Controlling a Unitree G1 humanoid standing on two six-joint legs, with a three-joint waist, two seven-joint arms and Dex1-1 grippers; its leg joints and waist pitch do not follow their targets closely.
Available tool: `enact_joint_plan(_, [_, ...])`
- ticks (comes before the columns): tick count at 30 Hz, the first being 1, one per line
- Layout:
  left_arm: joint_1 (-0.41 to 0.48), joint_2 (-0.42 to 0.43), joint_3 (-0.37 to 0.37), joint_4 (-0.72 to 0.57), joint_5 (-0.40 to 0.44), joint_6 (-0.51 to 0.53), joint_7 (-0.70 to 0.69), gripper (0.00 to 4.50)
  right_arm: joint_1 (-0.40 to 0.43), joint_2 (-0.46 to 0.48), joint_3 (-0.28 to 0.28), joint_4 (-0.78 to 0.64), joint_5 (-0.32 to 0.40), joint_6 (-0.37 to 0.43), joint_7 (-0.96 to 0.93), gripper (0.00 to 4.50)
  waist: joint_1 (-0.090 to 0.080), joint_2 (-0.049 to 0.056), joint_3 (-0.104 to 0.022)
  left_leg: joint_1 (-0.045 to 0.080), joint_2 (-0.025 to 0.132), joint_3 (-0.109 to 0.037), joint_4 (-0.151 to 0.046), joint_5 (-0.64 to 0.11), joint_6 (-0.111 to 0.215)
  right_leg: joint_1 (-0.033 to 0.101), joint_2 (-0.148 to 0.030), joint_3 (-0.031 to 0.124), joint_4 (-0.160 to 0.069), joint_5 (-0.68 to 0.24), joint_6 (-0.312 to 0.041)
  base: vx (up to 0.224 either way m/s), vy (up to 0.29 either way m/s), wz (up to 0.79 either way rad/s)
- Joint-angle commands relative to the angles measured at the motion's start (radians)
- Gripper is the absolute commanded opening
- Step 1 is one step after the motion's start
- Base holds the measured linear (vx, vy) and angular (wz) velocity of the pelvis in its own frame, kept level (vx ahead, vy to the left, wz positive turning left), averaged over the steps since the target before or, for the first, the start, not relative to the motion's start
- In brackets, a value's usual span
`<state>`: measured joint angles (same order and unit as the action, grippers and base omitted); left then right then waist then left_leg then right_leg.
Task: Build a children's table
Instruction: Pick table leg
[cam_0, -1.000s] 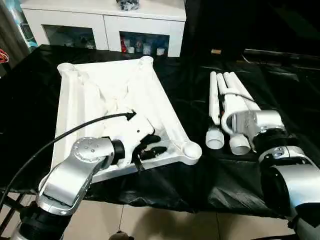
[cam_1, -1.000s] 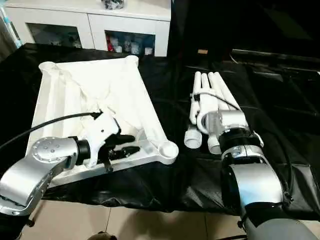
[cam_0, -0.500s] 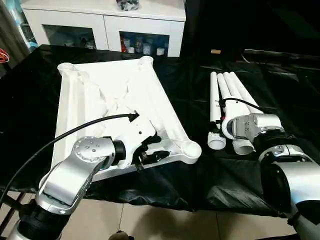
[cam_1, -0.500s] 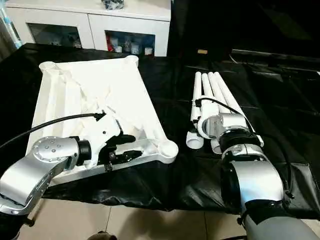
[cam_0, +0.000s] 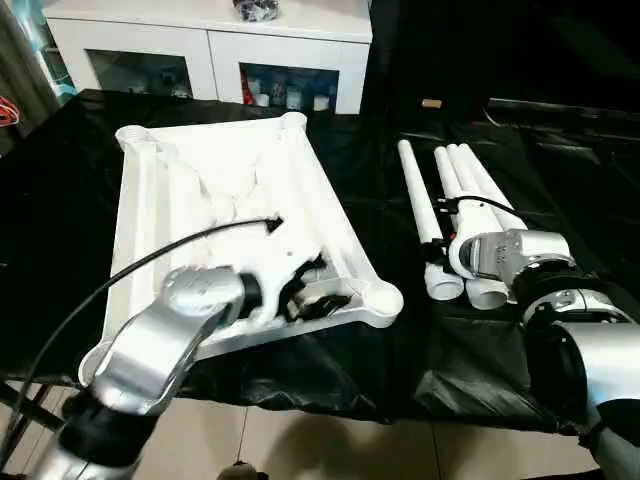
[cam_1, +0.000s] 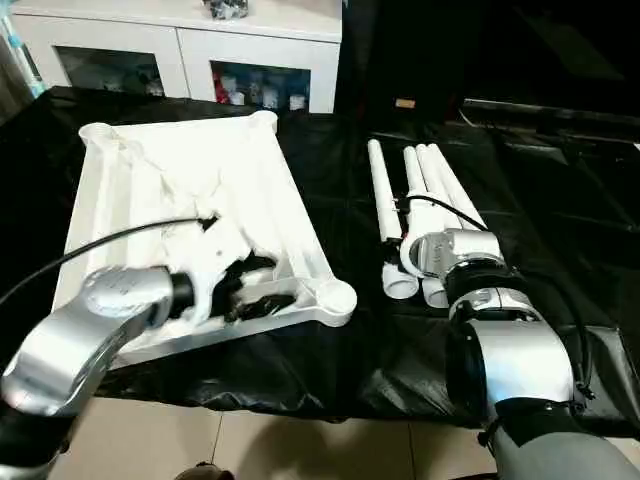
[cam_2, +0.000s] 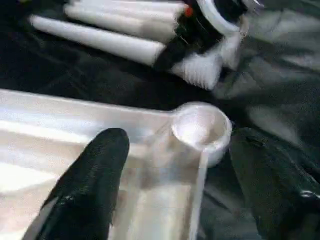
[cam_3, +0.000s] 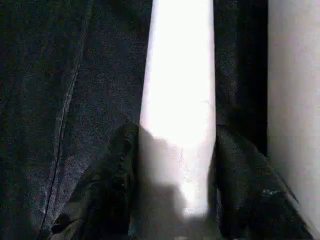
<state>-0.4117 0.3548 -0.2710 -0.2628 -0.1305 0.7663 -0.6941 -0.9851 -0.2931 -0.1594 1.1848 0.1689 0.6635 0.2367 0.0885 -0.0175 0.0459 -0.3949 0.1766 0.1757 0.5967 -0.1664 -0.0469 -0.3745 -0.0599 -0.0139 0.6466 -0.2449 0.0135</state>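
The children's table top (cam_0: 210, 190) lies upside down, ribs up, on the left of the black sheet. My left gripper (cam_0: 315, 290) is open at its near right corner. Its fingers (cam_2: 90, 185) straddle the rim just short of the round corner socket (cam_2: 202, 127). The white legs lie side by side on the right. One leg (cam_0: 415, 195) is angled away to the left of the other legs (cam_0: 470, 180). My right gripper (cam_3: 175, 200) is shut on that leg near its thick end, a finger (cam_3: 100, 195) pressed to each side.
A white cabinet with glass doors (cam_0: 210, 50) stands behind the black-sheeted table (cam_0: 60, 200). The sheet hangs over the near edge above the tiled floor (cam_0: 300, 440). A black cable (cam_0: 150, 260) arcs over the table top from my left arm.
My left gripper has opened wider at the table top's corner. My right gripper has closed on one leg, and the leg's far end has swung left, away from the others.
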Motion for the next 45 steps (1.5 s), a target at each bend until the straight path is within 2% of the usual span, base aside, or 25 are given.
enact_joint_plan(1, [-0.026, -0.016, 0.025, 0.036, 0.012, -0.026, 0.037, 3.78, 0.023, -0.014, -0.010, -0.012, 0.011, -0.018, 0.026, 1.93, -0.004, 0.008, -0.063, 0.027, 0.038, -0.008, -0.059, -0.156, -0.054, 0.035, -0.058, 0.025, -0.069, 0.080, -0.238, 0.000, 0.000, 0.00])
enact_joint_plan(2, [-0.041, -0.046, 0.049, 0.066, 0.005, -0.038, 0.063, 3.97, 0.043, -0.012, -0.015, -0.041, 0.019, -0.059, 0.057, 1.91, -0.003, 0.009, -0.065, 0.026, 0.038, -0.009, -0.058, -0.143, -0.048, 0.038, -0.060, 0.025, -0.067, 0.089, -0.240, 0.000, 0.000, 0.00])
enact_joint_plan(4, [-0.065, -0.088, 0.081, 0.109, -0.001, -0.074, 0.105, 3.99, 0.079, -0.012, -0.028, -0.098, 0.042, -0.099, 0.104, 1.91, -0.002, 0.004, -0.067, 0.026, 0.041, -0.008, -0.055, -0.127, -0.032, 0.040, -0.063, 0.026, -0.067, 0.115, -0.241, 0.000, 0.000, 0.00])
enact_joint_plan(5, [-0.073, -0.100, 0.089, 0.122, -0.001, -0.090, 0.117, 4.22, 0.092, -0.013, -0.031, -0.117, 0.048, -0.104, 0.117, 1.91, -0.002, 0.001, -0.066, 0.025, 0.039, -0.008, -0.056, -0.119, -0.025, 0.041, -0.061, 0.025, -0.068, 0.122, -0.242, 0.000, 0.000, 0.00])
enact_joint_plan(6, [-0.081, -0.117, 0.100, 0.135, -0.010, -0.100, 0.127, 4.22, 0.111, -0.015, -0.041, -0.145, 0.060, -0.109, 0.128, 1.91, -0.001, -0.005, -0.068, 0.024, 0.040, -0.008, -0.055, -0.106, -0.011, 0.042, -0.062, 0.025, -0.067, 0.134, -0.246, 0.000, 0.000, 0.00])
enact_joint_plan(8, [-0.095, -0.144, 0.115, 0.155, -0.024, -0.106, 0.141, 4.35, 0.138, -0.019, -0.061, -0.186, 0.081, -0.113, 0.148, 1.91, 0.001, -0.005, -0.069, 0.023, 0.041, -0.008, -0.053, -0.082, 0.006, 0.043, -0.064, 0.025, -0.064, 0.151, -0.255, 0.000, 0.000, 0.00])
enact_joint_plan(10, [-0.120, -0.215, 0.157, 0.181, -0.085, -0.088, 0.156, 4.46, 0.215, -0.020, -0.098, -0.317, 0.149, -0.094, 0.226, 1.91, 0.007, -0.005, -0.069, 0.022, 0.039, -0.006, -0.051, -0.066, 0.025, 0.044, -0.064, 0.025, -0.064, 0.164, -0.263, 0.000, 0.000, 0.00])
enact_joint_plan(11, [-0.120, -0.217, 0.158, 0.181, -0.087, -0.088, 0.156, 4.49, 0.217, -0.020, -0.099, -0.321, 0.151, -0.094, 0.229, 1.91, 0.006, -0.008, -0.068, 0.023, 0.038, -0.004, -0.051, -0.061, 0.032, 0.047, -0.061, 0.027, -0.066, 0.178, -0.261, 0.000, 0.000, 0.00])
enact_joint_plan(12, [-0.143, -0.278, 0.191, 0.203, -0.144, -0.046, 0.164, 4.50, 0.302, -0.016, -0.112, -0.472, 0.214, -0.072, 0.324, 1.90, 0.012, -0.004, -0.074, 0.022, 0.040, -0.007, -0.046, -0.035, 0.054, 0.047, -0.062, 0.025, -0.061, 0.228, -0.272, 0.000, 0.000, 0.00])
enact_joint_plan(13, [-0.149, -0.292, 0.199, 0.213, -0.157, -0.035, 0.166, 4.50, 0.325, -0.015, -0.111, -0.510, 0.230, -0.065, 0.347, 1.90, 0.012, -0.007, -0.074, 0.021, 0.040, -0.004, -0.044, -0.024, 0.065, 0.048, -0.059, 0.027, -0.061, 0.256, -0.269, 0.000, 0.000, 0.00])
enact_joint_plan(14, [-0.171, -0.340, 0.229, 0.247, -0.195, -0.002, 0.179, 4.50, 0.399, -0.014, -0.110, -0.631, 0.283, -0.041, 0.414, 1.90, 0.014, -0.008, -0.072, 0.019, 0.040, -0.005, -0.043, -0.019, 0.074, 0.049, -0.059, 0.026, -0.058, 0.274, -0.270, 0.000, 0.000, 0.00])
enact_joint_plan(16, [-0.199, -0.375, 0.257, 0.292, -0.225, 0.035, 0.191, 4.50, 0.462, -0.017, -0.114, -0.732, 0.332, -0.017, 0.462, 1.89, 0.024, -0.010, -0.071, 0.021, 0.044, -0.009, -0.046, -0.048, 0.090, 0.045, -0.066, 0.024, -0.064, 0.235, -0.274, 0.000, 0.000, 0.00])
enact_joint_plan(17, [-0.212, -0.385, 0.267, 0.317, -0.245, 0.056, 0.183, 4.50, 0.496, -0.023, -0.112, -0.791, 0.361, 0.004, 0.493, 1.89, 0.024, -0.011, -0.068, 0.022, 0.043, -0.008, -0.048, -0.059, 0.090, 0.044, -0.066, 0.024, -0.069, 0.206, -0.273, 0.000, 0.000, 0.00])
enact_joint_plan(18, [-0.240, -0.401, 0.290, 0.375, -0.264, 0.071, 0.187, 4.50, 0.568, -0.042, -0.105, -0.917, 0.433, 0.062, 0.559, 1.89, 0.024, -0.010, -0.062, 0.021, 0.042, -0.010, -0.052, -0.091, 0.079, 0.044, -0.066, 0.025, -0.077, 0.125, -0.266, 0.000, 0.000, 0.00])
enact_joint_plan(19, [-0.240, -0.401, 0.290, 0.375, -0.264, 0.071, 0.187, 4.50, 0.568, -0.042, -0.105, -0.917, 0.433, 0.062, 0.559, 1.89, 0.029, -0.010, -0.061, 0.024, 0.043, -0.009, -0.053, -0.103, 0.079, 0.044, -0.065, 0.026, -0.083, 0.102, -0.254, 0.000, 0.000, 0.00])
enact_joint_plan(22, [-0.276, -0.425, 0.337, 0.420, -0.308, 0.093, 0.200, 4.50, 0.644, -0.063, -0.111, -1.070, 0.546, 0.150, 0.619, 1.89, 0.027, -0.013, -0.062, 0.024, 0.046, -0.014, -0.055, -0.112, 0.072, 0.043, -0.070, 0.026, -0.085, 0.053, -0.245, 0.000, 0.000, 0.00])
enact_joint_plan(26, [-0.303, -0.448, 0.377, 0.414, -0.374, 0.141, 0.193, 4.50, 0.698, -0.075, -0.112, -1.178, 0.610, 0.202, 0.644, 1.89, 0.031, -0.013, -0.061, 0.022, 0.046, -0.015, -0.055, -0.095, 0.074, 0.040, -0.073, 0.025, -0.085, 0.052, -0.255, 0.000, 0.000, 0.00])
enact_joint_plan(27, [-0.318, -0.463, 0.405, 0.394, -0.432, 0.183, 0.184, 4.50, 0.737, -0.081, -0.111, -1.244, 0.634, 0.230, 0.655, 1.89, 0.034, -0.012, -0.060, 0.022, 0.047, -0.015, -0.054, -0.095, 0.067, 0.040, -0.074, 0.026, -0.084, 0.041, -0.258, 0.000, 0.000, 0.00])
enact_joint_plan(30, [-0.322, -0.475, 0.428, 0.369, -0.489, 0.217, 0.171, 4.50, 0.749, -0.085, -0.114, -1.264, 0.645, 0.246, 0.648, 1.89, 0.033, -0.012, -0.058, 0.021, 0.045, -0.014, -0.056, -0.105, 0.061, 0.036, -0.074, 0.025, -0.088, 0.018, -0.262, 0.000, 0.000, 0.00])
enact_joint_plan(33, [-0.324, -0.476, 0.432, 0.345, -0.524, 0.234, 0.153, 4.50, 0.755, -0.089, -0.119, -1.285, 0.666, 0.264, 0.630, 1.89, 0.031, -0.009, -0.055, 0.021, 0.046, -0.016, -0.060, -0.126, 0.046, 0.036, -0.074, 0.027, -0.095, -0.034, -0.241, 0.000, 0.000, 0.00])
enact_joint_plan(36, [-0.324, -0.471, 0.428, 0.321, -0.556, 0.265, 0.133, 4.50, 0.752, -0.095, -0.127, -1.315, 0.700, 0.291, 0.615, 1.89, 0.029, -0.010, -0.055, 0.020, 0.045, -0.017, -0.060, -0.114, 0.040, 0.036, -0.072, 0.027, -0.094, -0.023, -0.228, 0.000, 0.000, 0.00])
enact_joint_plan(38, [-0.325, -0.471, 0.426, 0.320, -0.561, 0.275, 0.136, 4.50, 0.752, -0.098, -0.126, -1.325, 0.708, 0.298, 0.615, 1.89, 0.029, -0.009, -0.056, 0.020, 0.046, -0.017, -0.060, -0.109, 0.039, 0.037, -0.073, 0.027, -0.093, -0.012, -0.225, 0.000, 0.000, 0.00])
enact_joint_plan(39, [-0.328, -0.471, 0.424, 0.323, -0.565, 0.280, 0.147, 4.23, 0.750, -0.100, -0.127, -1.330, 0.712, 0.305, 0.613, 1.89, 0.029, -0.008, -0.056, 0.020, 0.044, -0.016, -0.060, -0.108, 0.037, 0.036, -0.071, 0.027, -0.094, -0.010, -0.224, 0.000, 0.000, 0.00])
enact_joint_plan(44, [-0.343, -0.470, 0.407, 0.359, -0.525, 0.263, 0.203, 3.97, 0.747, -0.110, -0.115, -1.362, 0.706, 0.301, 0.599, 1.89, 0.029, -0.010, -0.056, 0.020, 0.046, -0.017, -0.062, -0.102, 0.032, 0.038, -0.072, 0.027, -0.094, 0.004, -0.212, 0.000, 0.000, 0.00])
enact_joint_plan(45, [-0.352, -0.476, 0.416, 0.377, -0.514, 0.261, 0.231, 3.79, 0.744, -0.111, -0.110, -1.368, 0.698, 0.292, 0.588, 1.89, 0.028, -0.009, -0.056, 0.021, 0.046, -0.017, -0.061, -0.107, 0.031, 0.037, -0.072, 0.028, -0.095, 0.006, -0.211, 0.000, 0.000, 0.00])
